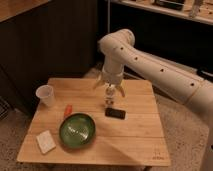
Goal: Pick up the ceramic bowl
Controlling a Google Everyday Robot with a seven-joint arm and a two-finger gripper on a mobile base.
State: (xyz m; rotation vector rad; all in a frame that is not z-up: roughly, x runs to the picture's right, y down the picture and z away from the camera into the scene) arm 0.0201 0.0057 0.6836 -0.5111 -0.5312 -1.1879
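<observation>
Ceramic bowl [77,130]: upright on the desk [135,145], in the front-left area of the camera view, mouth up, apparently empty. Round in plan, so no long axis to align with; any heading around the rim equally valid.

Claw [109,90]: hangs from the arm [150,65] above the rear-centre of the desk, pointing down. Released, jaws spread wide, grasping nothing. Well apart from the bowl, no contact.

Governing relation: bowl lower than the claw, offset toward the front edge of the desk and toward the left of the camera view. Single arm only, so no choice of side.

Neighbouring items:
- white cup [45,95]: left rear of the desk, apart from the bowl.
- small orange item [68,109]: just beside the rear rim of the bowl.
- flat white pad [46,141]: just beside the left rim.
- flat black device [115,113]: between claw and bowl, near the bowl but apart from it.
- small white object [109,99]: directly under the claw; cannot tell whether a separate item or part of the claw.

Assessment: approach stage, nothing lifted yet. Probably requires travel forward and left, passing over the black device, then descent onto one rim section, one jaw inside the wall and one outside. Prefer the right or front rim, clear of the orange item and pad. Expect a glossy, slippery surface and tilting when held by one edge.
</observation>
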